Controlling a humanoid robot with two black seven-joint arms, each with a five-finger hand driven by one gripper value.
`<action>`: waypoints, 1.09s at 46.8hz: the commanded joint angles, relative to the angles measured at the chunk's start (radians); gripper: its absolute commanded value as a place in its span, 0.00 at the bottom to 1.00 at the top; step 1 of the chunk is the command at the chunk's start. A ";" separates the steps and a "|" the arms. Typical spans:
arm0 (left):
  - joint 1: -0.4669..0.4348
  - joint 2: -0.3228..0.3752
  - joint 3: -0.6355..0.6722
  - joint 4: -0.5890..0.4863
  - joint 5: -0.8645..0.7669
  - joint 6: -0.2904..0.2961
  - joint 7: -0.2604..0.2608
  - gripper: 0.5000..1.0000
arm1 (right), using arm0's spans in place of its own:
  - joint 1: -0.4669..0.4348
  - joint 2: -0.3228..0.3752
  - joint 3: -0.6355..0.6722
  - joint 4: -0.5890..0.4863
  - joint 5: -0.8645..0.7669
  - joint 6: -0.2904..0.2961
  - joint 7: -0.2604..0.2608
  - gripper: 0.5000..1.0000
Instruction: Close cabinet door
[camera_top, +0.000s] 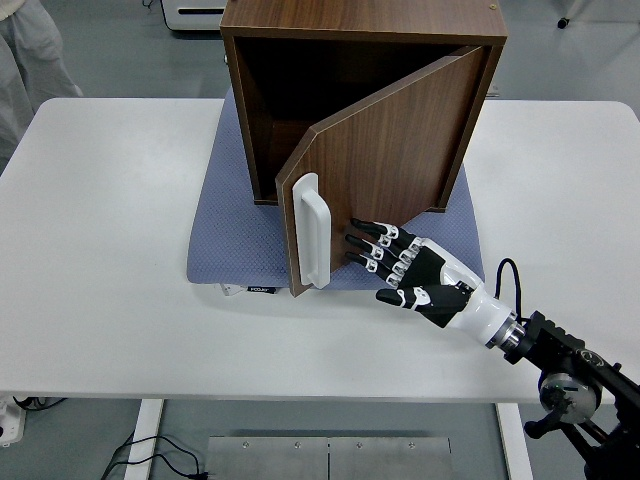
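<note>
Centrally, the right hand (400, 268), fingers spread, presses the half-open cabinet door (385, 175); fingertip contact is hard to confirm.

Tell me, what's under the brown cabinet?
A blue mat lies under the cabinet, spread on the white table. The mat's middle is covered by the cabinet.

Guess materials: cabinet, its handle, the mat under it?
Cabinet: wood or wood-look laminate, matte brown with visible grain. Handle: probably plastic, smooth glossy white. Mat: looks like soft foam or rubber, blue-grey, dotted texture.
</note>
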 joint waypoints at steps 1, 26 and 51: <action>-0.001 0.000 0.000 0.000 0.000 0.000 0.000 1.00 | 0.023 0.000 -0.003 -0.014 0.003 0.000 -0.003 1.00; 0.000 0.000 0.000 0.000 0.000 0.000 0.000 1.00 | 0.125 0.000 -0.044 -0.066 0.009 -0.008 -0.021 1.00; -0.001 0.000 0.000 0.000 0.000 0.000 0.000 1.00 | 0.232 0.048 -0.077 -0.138 0.016 -0.037 -0.027 1.00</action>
